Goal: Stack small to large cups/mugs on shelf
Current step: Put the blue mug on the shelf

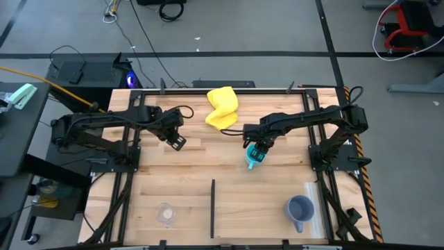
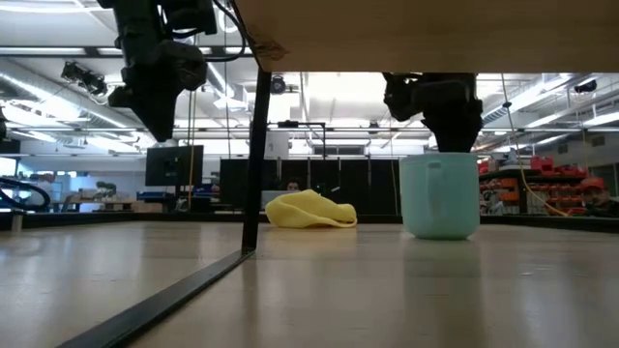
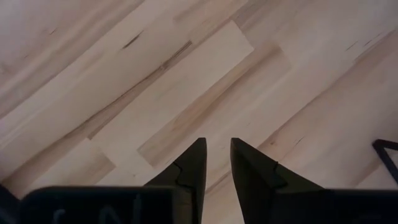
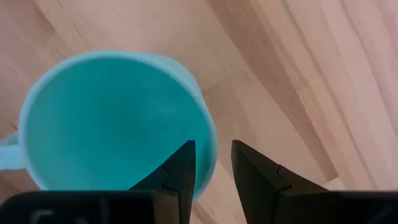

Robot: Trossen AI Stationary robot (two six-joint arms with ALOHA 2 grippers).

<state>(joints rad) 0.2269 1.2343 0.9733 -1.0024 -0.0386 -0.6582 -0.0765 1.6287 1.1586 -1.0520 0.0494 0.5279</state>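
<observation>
The bright-blue mug [image 1: 251, 162] [image 2: 440, 198] stands upright on its base near the table's middle, right of centre. My right gripper [image 1: 257, 148] [image 4: 213, 144] is directly above it, pointing down and open. One finger sits inside the mug [image 4: 112, 118] and the other outside its rim. The grey-blue mug [image 1: 300, 208] stands near the table's near right corner. The clear glass cup [image 1: 165, 213] stands near the near left. My left gripper [image 1: 177, 142] [image 3: 217, 142] hovers over bare wood left of centre, open by a narrow gap. My right gripper straddles the mug's rim [image 4: 208, 163] from above, one finger [image 4: 180, 168] inside and one [image 4: 252, 171] outside. A strip of table shows between the wall and the outer finger. I cannot tell whether the inner finger touches the wall. The mug stands on the table.
A yellow cloth [image 1: 222, 107] [image 2: 309, 211] lies crumpled at the far edge. A thin dark upright bar [image 1: 212, 207] [image 2: 253, 164] stands at the near middle, with a board above it in the low view. Dark frame rails line both table sides.
</observation>
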